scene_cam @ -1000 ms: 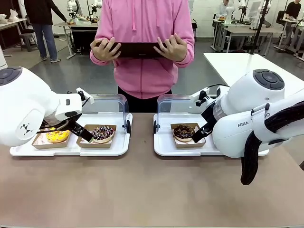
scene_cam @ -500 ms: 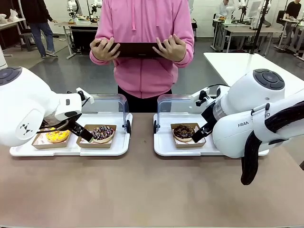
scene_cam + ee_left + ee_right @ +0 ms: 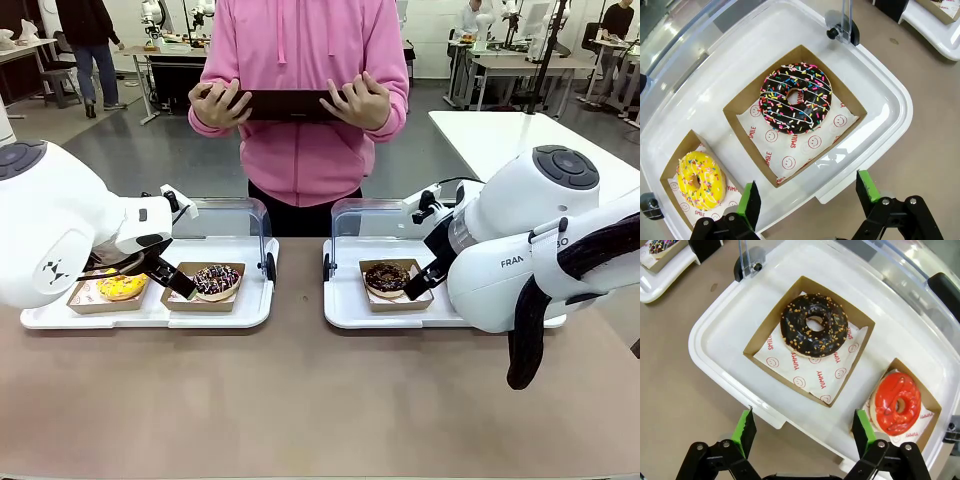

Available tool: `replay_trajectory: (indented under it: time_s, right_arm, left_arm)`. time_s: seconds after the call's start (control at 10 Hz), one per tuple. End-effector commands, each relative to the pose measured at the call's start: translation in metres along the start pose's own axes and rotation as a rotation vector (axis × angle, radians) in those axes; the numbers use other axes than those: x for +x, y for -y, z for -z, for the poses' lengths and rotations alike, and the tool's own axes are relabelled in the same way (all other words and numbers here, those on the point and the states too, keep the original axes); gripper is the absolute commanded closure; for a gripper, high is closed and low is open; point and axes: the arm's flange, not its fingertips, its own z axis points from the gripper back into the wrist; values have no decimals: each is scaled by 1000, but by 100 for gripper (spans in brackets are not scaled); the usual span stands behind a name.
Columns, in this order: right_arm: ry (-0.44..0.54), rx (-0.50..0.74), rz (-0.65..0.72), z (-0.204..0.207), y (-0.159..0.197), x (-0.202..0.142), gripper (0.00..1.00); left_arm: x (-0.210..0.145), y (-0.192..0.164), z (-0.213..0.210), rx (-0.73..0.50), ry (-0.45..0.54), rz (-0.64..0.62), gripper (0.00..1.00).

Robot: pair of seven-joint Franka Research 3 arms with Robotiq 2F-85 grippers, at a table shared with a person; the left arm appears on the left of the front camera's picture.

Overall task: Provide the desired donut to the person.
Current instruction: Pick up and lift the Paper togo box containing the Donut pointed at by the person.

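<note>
So basically nothing's been handed over yet. All four donuts sit in their cardboard boxes (image 3: 740,107): the sprinkle donut (image 3: 796,98) and the yellow donut (image 3: 699,180) in the left tray (image 3: 880,95), and the nut-topped chocolate donut (image 3: 814,325) and the red donut (image 3: 897,403) in the right tray (image 3: 710,355). Both trays are toward the far side of the table (image 3: 300,400) with their clear lids (image 3: 225,215) flipped up. The left gripper (image 3: 807,192) hovers over the near edge of its tray, jaws spread wide with nothing between them and the sprinkle box right ahead. The right gripper (image 3: 803,425) is the same deal over its tray, wide apart and empty, lined up on the nut-topped one. The person (image 3: 300,150) stands at the far side with both hands (image 3: 222,103) on a dark tablet (image 3: 290,103), not reaching for anything. I can't tell which donut they want, so my guess is the choosing, the grab and the handoff are all left to do.
</note>
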Motion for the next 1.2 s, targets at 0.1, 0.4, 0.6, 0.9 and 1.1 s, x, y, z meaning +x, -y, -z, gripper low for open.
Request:
replay_trajectory:
  time_s: [0.1, 0.4, 0.6, 0.9, 1.1]
  right_arm:
    - [0, 0, 0, 0, 0, 0, 0]
    - [0, 0, 0, 0, 0, 0, 0]
    - [0, 0, 0, 0, 0, 0, 0]
    - [36, 148, -28, -52, 32, 1, 0]
    - [83, 277, -116, -108, 64, -10, 0]
  left_arm:
    - [0, 0, 0, 0, 0, 0, 0]
    - [0, 0, 0, 0, 0, 0, 0]
    - [0, 0, 0, 0, 0, 0, 0]
    - [-4, -17, -36, -97, -15, 20, 0]
    - [-16, -42, -73, -186, 30, 49, 0]
